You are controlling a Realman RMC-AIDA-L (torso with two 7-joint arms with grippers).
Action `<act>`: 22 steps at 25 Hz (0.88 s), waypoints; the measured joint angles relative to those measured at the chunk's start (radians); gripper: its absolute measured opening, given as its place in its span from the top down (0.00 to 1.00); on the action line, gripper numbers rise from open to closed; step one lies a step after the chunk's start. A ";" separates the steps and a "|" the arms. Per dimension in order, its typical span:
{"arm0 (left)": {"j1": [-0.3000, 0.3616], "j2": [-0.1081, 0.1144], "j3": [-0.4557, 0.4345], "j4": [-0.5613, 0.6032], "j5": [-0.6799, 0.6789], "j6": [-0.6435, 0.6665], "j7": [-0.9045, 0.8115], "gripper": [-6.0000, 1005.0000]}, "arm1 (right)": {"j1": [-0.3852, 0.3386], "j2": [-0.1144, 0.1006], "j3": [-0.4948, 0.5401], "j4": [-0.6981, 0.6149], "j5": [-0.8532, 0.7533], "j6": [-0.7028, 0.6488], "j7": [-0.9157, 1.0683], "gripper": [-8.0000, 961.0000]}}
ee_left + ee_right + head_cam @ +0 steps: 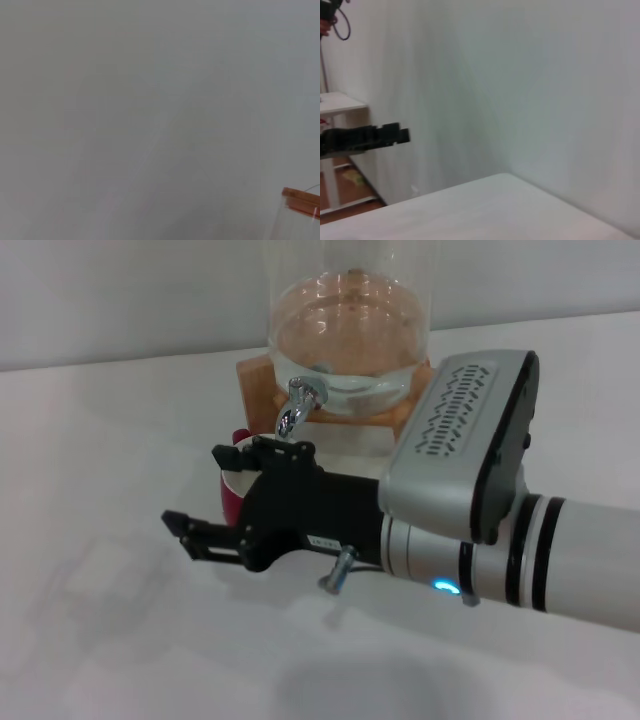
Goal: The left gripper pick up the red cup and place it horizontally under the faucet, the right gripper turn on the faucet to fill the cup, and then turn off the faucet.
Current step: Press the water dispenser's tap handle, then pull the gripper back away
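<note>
Chrome faucet [296, 406] spout curves down toward the red cup [232, 485].
Only the head view shows the right gripper [205, 498], fingers spread, empty.

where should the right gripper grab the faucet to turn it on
Grip the little knob lever on top of the faucet, probably coming from the front, since the glass jar stands right behind it. The spout curves down toward the red cup, so only the top is free. The right gripper hangs open, just below and in front.
</note>
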 joint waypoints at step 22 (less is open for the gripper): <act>-0.028 0.002 0.008 -0.030 0.013 -0.009 0.013 0.23 | 0.051 0.000 0.002 0.071 0.015 -0.110 0.029 0.20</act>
